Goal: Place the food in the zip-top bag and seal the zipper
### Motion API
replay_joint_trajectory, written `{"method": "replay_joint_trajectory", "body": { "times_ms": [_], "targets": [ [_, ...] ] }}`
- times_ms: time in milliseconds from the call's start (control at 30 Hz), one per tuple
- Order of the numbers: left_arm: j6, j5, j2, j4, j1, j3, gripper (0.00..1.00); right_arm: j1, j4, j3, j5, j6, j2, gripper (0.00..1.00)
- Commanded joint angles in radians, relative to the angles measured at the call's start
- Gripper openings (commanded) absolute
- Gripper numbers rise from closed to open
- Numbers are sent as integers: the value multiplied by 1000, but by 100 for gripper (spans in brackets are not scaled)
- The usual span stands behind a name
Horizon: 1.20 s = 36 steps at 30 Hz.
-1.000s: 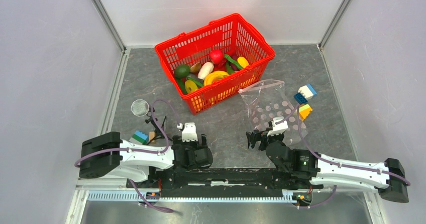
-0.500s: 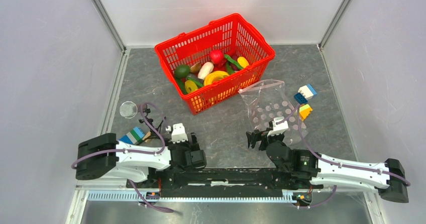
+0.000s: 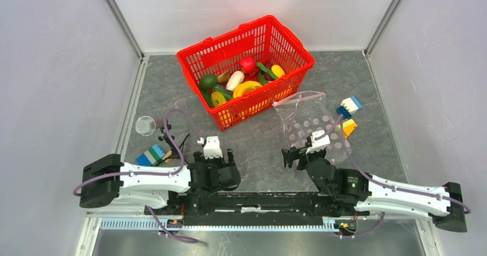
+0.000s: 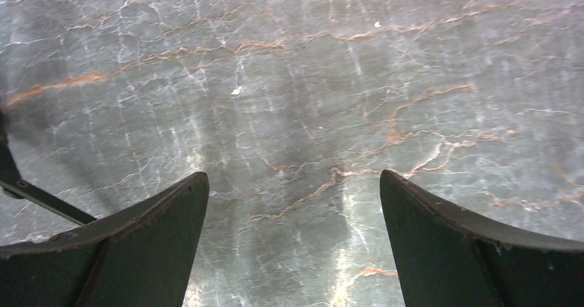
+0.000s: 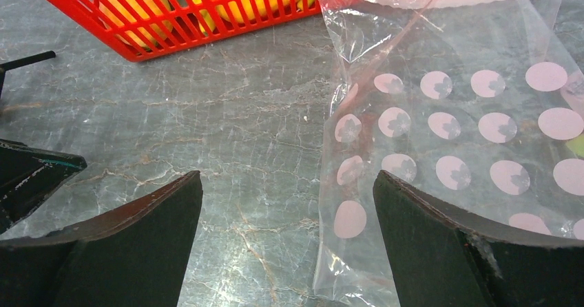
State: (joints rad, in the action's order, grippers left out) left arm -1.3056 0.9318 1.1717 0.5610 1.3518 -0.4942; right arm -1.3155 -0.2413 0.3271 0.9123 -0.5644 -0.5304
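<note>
Lying flat near the tabletop's right edge, the bag (image 3: pixel 310 123) looks thin, floppy, slippery; pinch one lip by the zipper (image 5: pixel 441 1). The food (image 3: pixel 238 81), probably light and hard, sits in the basket (image 3: pixel 227 48) at the far edge. Both gape empty: left end effector (image 4: pixel 293 176), right end effector (image 5: pixel 288 175).

The table (image 4: pixel 289 80) looks like grey veined stone, smooth with a soft sheen. The basket (image 3: pixel 264 98) is red plastic mesh. The bag (image 5: pixel 447 59) is clear, shiny, crinkled plastic film with matt pink dots. The food (image 3: pixel 248 65) is glossy; the bricks (image 3: pixel 350 105) are smooth plastic.
</note>
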Motion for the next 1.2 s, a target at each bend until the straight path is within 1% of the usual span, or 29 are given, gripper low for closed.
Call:
{"method": "replay_joint_trajectory", "body": {
  "times_ms": [0,67,133,200,300,367,433,567,667,733,833,900,967,1033,1100,1167],
  "targets": [
    [86,36,-67,-98,2,38,100,-2,15,36,-14,23,-6,98],
    [-12,55,-87,-24,-8,53,100,-2,38,24,-33,16,-15,98],
    [-60,73,-113,38,-38,62,100,-2,64,8,-55,11,-31,98],
    [0,54,-141,10,-114,79,100,-3,89,-1,-75,9,-57,98],
    [176,-75,-184,-147,-281,125,100,-2,105,4,-93,5,-99,98],
    [217,-91,-204,-195,-340,148,100,-2,109,12,-101,4,-128,98],
    [250,-114,-204,-209,-394,152,100,-2,114,18,-102,5,-148,98],
    [284,-135,-144,-268,-420,152,100,-2,135,18,-102,13,-169,98],
    [277,-136,-66,-275,-444,127,100,-2,140,20,-104,14,-177,98],
    [242,-149,-45,-279,-471,123,100,-2,140,17,-104,12,-176,98],
    [200,-155,-65,-317,-497,165,100,-2,130,13,-101,8,-168,98],
    [183,-154,-92,-313,-531,190,100,-2,125,10,-98,7,-159,98],
    [214,-179,-120,-363,-550,213,100,-2,118,8,-91,2,-147,98],
    [191,-179,-126,-325,-560,204,100,-2,118,3,-87,0,-136,98],
    [226,-193,-124,-352,-560,204,100,-3,117,1,-85,0,-128,98],
    [305,-226,-111,-369,-559,174,100,-2,114,0,-82,5,-124,98]
  ]
}}
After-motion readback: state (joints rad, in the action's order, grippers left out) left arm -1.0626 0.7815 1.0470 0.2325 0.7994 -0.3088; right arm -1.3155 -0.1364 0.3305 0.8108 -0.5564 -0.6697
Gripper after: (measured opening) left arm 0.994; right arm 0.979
